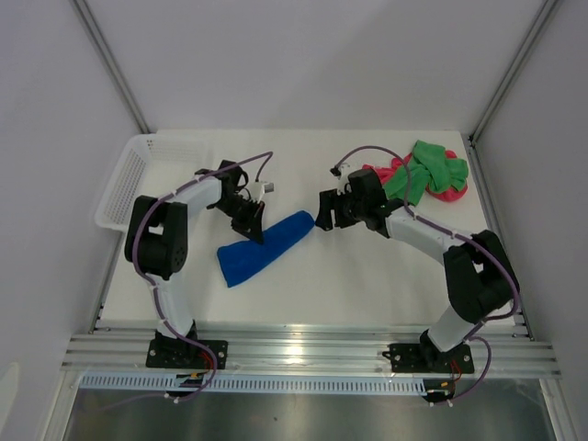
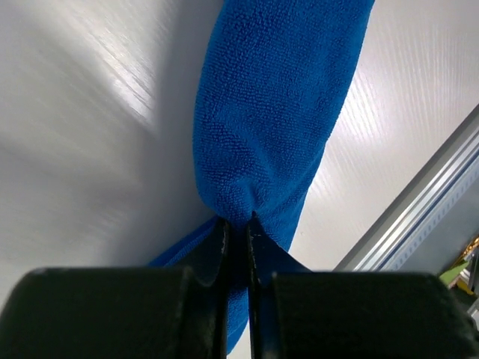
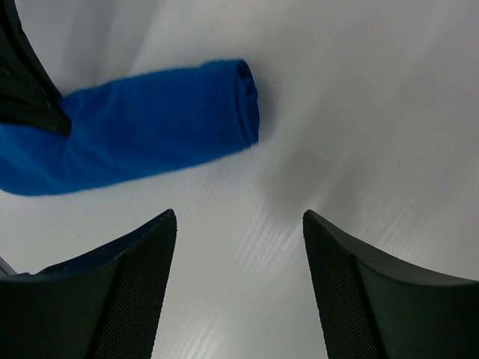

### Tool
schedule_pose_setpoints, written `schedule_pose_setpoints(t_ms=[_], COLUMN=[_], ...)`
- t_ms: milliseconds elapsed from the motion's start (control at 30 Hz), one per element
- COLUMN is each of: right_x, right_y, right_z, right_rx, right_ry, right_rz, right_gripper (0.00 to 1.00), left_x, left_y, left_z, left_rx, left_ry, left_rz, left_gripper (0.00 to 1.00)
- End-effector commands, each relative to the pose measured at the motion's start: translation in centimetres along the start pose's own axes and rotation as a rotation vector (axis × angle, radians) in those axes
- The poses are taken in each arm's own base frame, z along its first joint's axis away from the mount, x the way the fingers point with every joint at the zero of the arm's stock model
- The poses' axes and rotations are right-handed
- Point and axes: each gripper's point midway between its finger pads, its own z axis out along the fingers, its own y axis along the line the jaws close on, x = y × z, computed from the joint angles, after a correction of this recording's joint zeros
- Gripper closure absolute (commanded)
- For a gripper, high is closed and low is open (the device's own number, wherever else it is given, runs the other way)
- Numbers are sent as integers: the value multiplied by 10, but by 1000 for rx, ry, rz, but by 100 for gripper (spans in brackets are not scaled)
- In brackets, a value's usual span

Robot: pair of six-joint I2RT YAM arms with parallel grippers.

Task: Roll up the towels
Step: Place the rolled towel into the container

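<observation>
Pinching a thin fold of the blue towel point(image 2: 277, 134) between jaws that are almost fully closed, the left gripper point(image 2: 236, 224) grips the cloth partway along its length. This towel lies as a folded strip, set diagonally near the middle of the white table point(image 1: 367, 285). The pinch seems meant to hold the strip in place. The right gripper point(image 3: 239, 215) hovers just beside the strip's far-right end, its jaws spread wide with nothing between them, probably moving in to take hold of that end. The left arm rises from its base to a high elbow on the left, then stretches its forearm right, wrist tipped down onto the cloth. The right arm mirrors it, elbow out to the right, forearm reaching left toward the centre. The green towel point(image 1: 432, 170) and pink-red towel point(image 1: 452, 191) lie heaped together at the far right, not yet rolled. A white mesh basket point(image 1: 124, 184) sits at the far left.
</observation>
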Motion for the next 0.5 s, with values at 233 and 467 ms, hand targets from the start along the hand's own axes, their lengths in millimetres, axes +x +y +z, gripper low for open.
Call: schedule_pose_setpoints(t_ms=[233,467], right_x=[-20,-14], right_y=[13,16], right_z=[59,85], right_rx=[-141,-222], right_ry=[7,40], right_rz=[20,31], right_gripper=[21,23], left_x=[-1,-5], left_y=[-3,0], left_z=[-10,-22], left_rx=[-34,-101], left_ry=[26,-8], left_rz=[41,51], left_gripper=[70,55])
